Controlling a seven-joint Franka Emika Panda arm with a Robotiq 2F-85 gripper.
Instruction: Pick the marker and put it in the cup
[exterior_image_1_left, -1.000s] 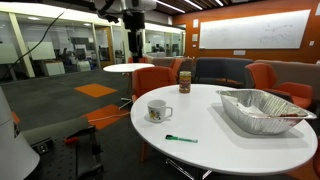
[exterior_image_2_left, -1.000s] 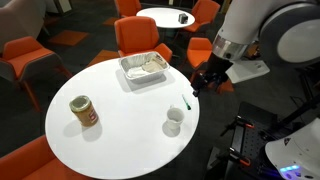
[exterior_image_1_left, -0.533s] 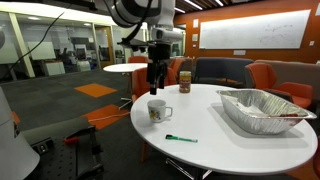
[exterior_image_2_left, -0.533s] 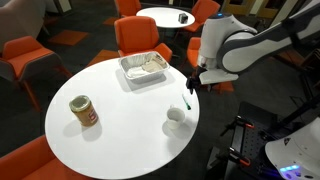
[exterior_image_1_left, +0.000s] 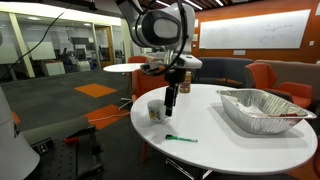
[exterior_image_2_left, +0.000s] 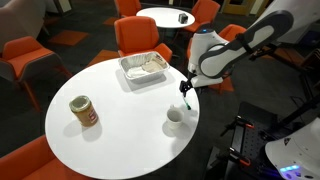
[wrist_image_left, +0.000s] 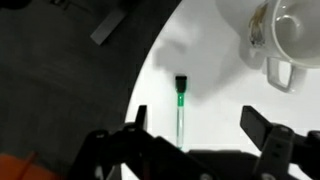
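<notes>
The green marker (exterior_image_1_left: 181, 139) lies flat on the round white table (exterior_image_1_left: 250, 150) near its front edge. It also shows in the other exterior view (exterior_image_2_left: 187, 103) and in the wrist view (wrist_image_left: 181, 108). The white cup (exterior_image_1_left: 157, 110) stands upright beside it; it shows too in the exterior view (exterior_image_2_left: 175, 120) and at the top right of the wrist view (wrist_image_left: 290, 35). My gripper (exterior_image_1_left: 170, 108) hangs above the table, over the marker, open and empty. In the wrist view the marker lies between the two spread fingers (wrist_image_left: 200, 130).
A large foil tray (exterior_image_1_left: 262, 110) sits on the far side of the table (exterior_image_2_left: 146, 67). A small brown jar (exterior_image_2_left: 84, 111) stands apart (exterior_image_1_left: 184, 81). Orange chairs surround the table. The table edge runs close to the marker.
The arm has swung in over the table and come down, from behind the cup to a place above the marker. The marker and cup have not moved.
</notes>
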